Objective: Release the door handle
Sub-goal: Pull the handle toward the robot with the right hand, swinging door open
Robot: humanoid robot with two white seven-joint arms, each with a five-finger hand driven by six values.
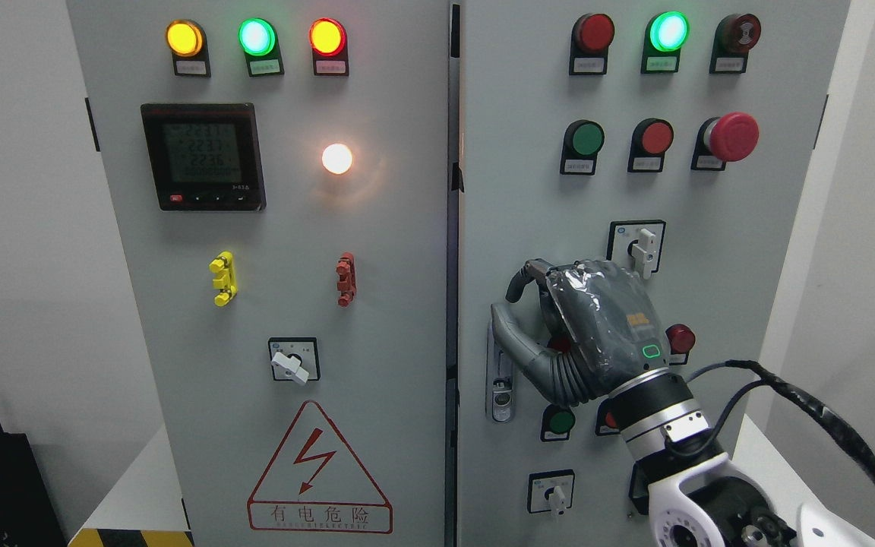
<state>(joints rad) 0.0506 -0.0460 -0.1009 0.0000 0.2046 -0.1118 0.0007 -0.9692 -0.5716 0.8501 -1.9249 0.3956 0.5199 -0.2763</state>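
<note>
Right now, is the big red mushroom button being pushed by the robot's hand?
No. The right hand is down by the door handle, far below the red mushroom button, which nothing touches.

A glossy dark plastic-wrapped right hand [597,327] lies against the matt grey painted metal cabinet door [529,190] beside its shiny metal handle plate [500,391].

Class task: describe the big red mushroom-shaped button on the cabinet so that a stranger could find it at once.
Start at the grey cabinet's right door. Its second row holds three controls: a green button, a flat red button, then the mushroom button at the right end. Unlike its flat neighbours, its wide red cap juts well out from the door.
</note>
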